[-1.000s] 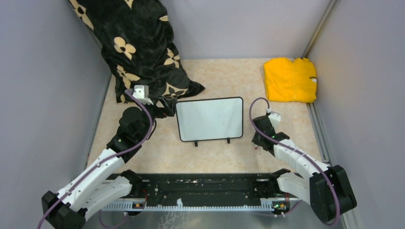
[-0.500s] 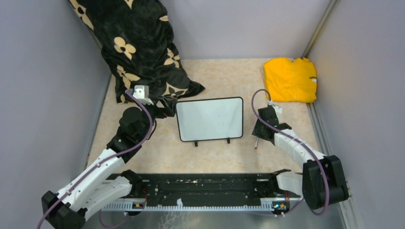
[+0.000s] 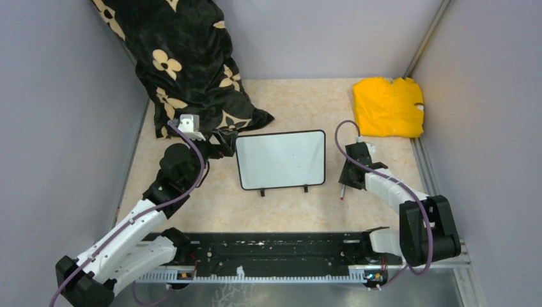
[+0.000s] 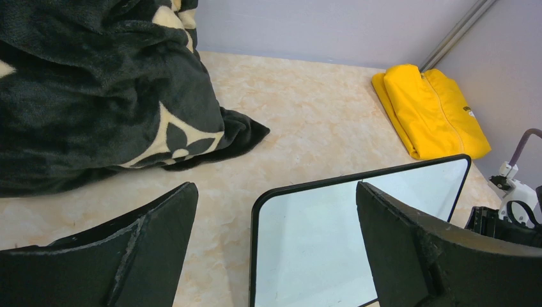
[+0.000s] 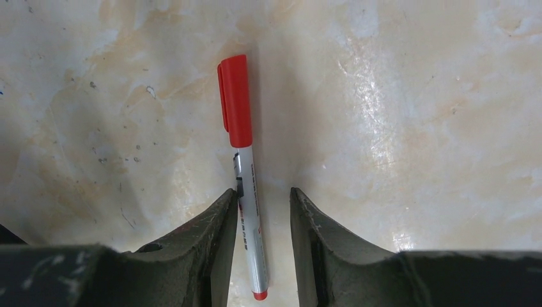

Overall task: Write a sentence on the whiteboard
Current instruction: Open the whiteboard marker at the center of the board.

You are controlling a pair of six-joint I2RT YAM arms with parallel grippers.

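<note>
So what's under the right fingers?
A red-capped marker, between the right fingers, with the table beneath. It's not lifted, and the table can be seen around it.

whiteboard [image 3: 281, 160]: table [image 3: 294, 214] centre | blanket [image 3: 185, 64]: behind-left | folded cloth [image 3: 388, 107]: behind-right | marker [image 5: 244, 160]: on table, right of whiteboard

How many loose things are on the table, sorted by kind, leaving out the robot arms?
Fabric items: 2, the black flowered blanket and the yellow folded cloth
Whiteboards: 1, the whiteboard
Markers: 1, the red marker
Total: 4
</note>
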